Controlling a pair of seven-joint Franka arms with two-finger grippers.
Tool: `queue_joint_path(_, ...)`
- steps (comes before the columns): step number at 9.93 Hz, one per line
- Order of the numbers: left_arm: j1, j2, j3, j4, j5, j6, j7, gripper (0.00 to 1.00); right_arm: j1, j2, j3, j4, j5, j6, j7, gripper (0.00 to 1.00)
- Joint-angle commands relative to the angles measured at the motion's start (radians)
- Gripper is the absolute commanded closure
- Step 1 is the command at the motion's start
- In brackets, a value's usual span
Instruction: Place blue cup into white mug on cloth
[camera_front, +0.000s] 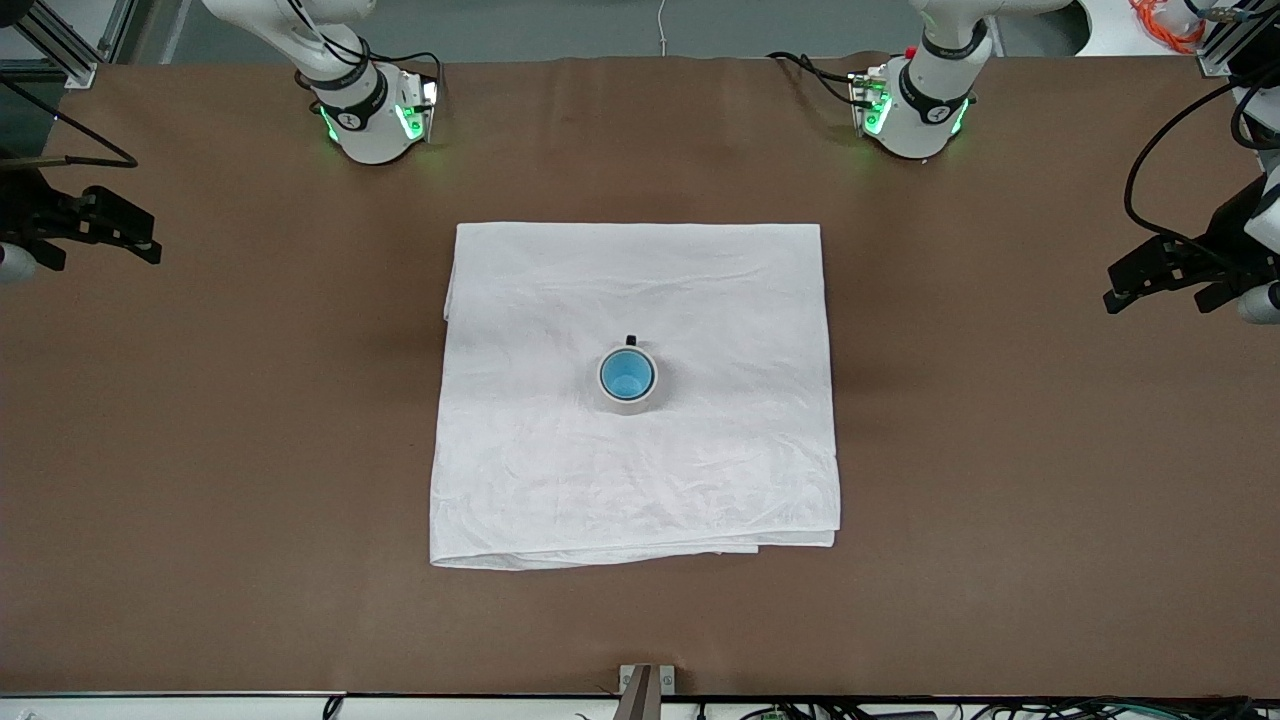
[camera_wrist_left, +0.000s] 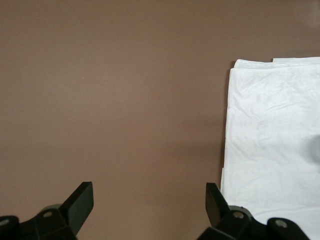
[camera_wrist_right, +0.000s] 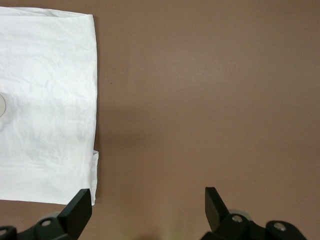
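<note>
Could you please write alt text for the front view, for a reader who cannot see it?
The blue cup sits inside the white mug at the middle of the cloth on a brown table. The left gripper and right gripper wait open over the table ends.

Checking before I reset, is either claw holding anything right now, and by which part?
Nothing is held: left claw and right claw are open over bare table.

From my console I saw the cloth (camera_front: 640, 470) as matt, wrinkled white fabric, the white mug (camera_front: 628, 402) as smooth, glossy ceramic, the blue cup (camera_front: 627, 374) as smooth, and the table (camera_front: 250, 450) as matt brown.
</note>
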Motion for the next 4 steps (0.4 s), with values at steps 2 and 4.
queue_joint_path(2,0.008,-0.023,-0.011,-0.021,0.012,-0.004,-0.019,0.01,-0.003,-0.008,-0.001,-0.002,0.001,-0.007,0.01,0.0)
queue_joint_path(4,0.008,-0.023,-0.011,-0.021,0.012,-0.004,-0.019,0.01,-0.003,-0.008,-0.001,-0.002,0.001,-0.005,0.011,0.0)
